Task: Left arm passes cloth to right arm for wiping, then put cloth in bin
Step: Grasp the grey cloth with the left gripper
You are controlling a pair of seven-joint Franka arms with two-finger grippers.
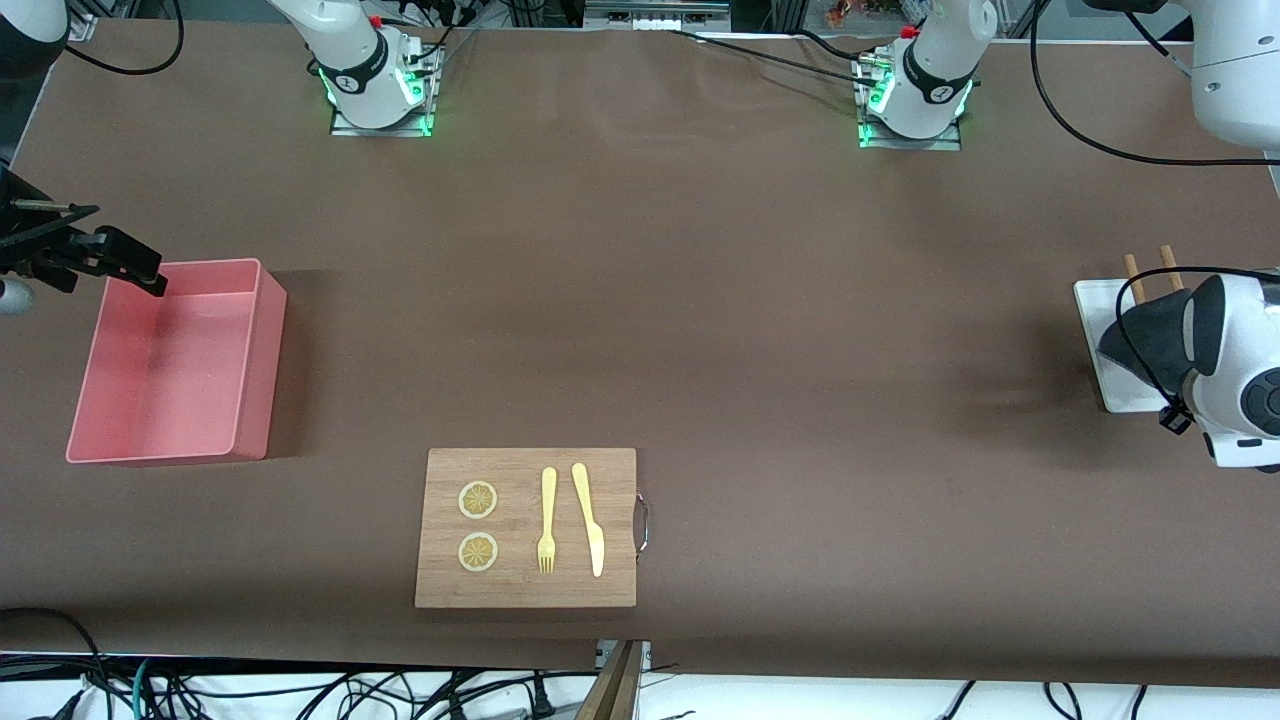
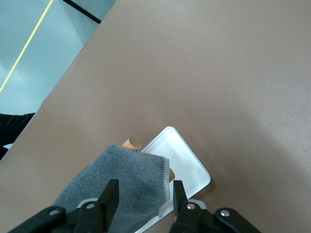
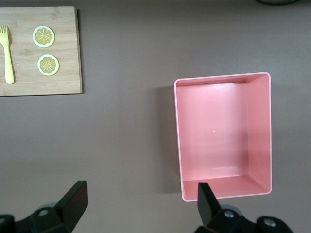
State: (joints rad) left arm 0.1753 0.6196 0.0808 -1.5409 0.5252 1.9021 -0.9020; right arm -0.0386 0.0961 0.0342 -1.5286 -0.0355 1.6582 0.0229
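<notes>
The cloth [image 2: 124, 182] is seen draped over the white tray [image 2: 187, 162] at the left arm's end of the table, at the right edge of the front frame, beside a wooden peg [image 2: 130, 143]. In the left wrist view, low in the frame, the left gripper [image 2: 145, 199] is placed around the cloth's edge, its jaws part-way apart on either side of the fabric; whether the cloth is pinched cannot be told. In the front view the gripper is hidden under the wrist.

The bin [image 1: 255, 360] is set at the middle left of the front frame, toward the right arm's end. The right gripper [image 3: 141, 201] is held over the table beside the bin, jaws wide apart, nothing between them; the arm waits.

The board [image 1: 527, 592] lies low in the front frame, centre, nearer the camera than the bin. On it are laid two lemon slices [image 1: 478, 500], a fork [image 1: 547, 520] and a knife [image 1: 588, 518].
</notes>
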